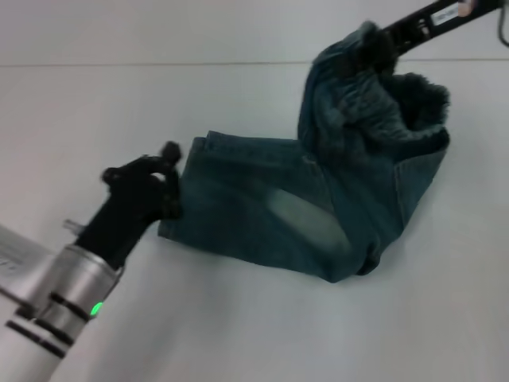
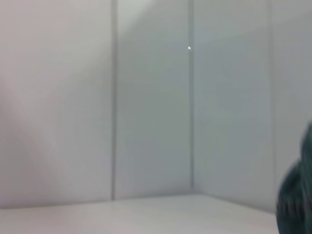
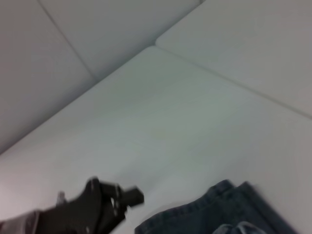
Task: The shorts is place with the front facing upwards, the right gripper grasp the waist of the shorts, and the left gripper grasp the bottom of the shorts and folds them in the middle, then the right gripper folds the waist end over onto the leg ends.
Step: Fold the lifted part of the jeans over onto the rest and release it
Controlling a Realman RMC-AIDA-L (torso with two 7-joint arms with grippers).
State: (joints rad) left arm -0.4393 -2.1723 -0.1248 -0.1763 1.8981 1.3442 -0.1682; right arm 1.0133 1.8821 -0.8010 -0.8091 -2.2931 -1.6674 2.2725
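**Shorts half-lifted, waist end raised**

Nearest me, at 8 o'clock in the head view: left gripper [image 1: 163,171], on its arm coming in from the low corner. It sits just beside the leg-end hem; whether it pinches the cloth or is released I cannot tell.

Centre: shorts [image 1: 302,211], blue denim, already folded lengthwise, leg ends flat on the table [image 1: 238,326] and pointing to 9 o'clock. The crotch corner lies at 5 o'clock of the pile.

Farther, at 1 o'clock: the waist end is bunched and lifted off the table, hanging from the right gripper [image 1: 374,44], which is clenched on the waistband.

In the right wrist view I log the leg hems [image 3: 229,209] with the left gripper [image 3: 122,197] just beside them.
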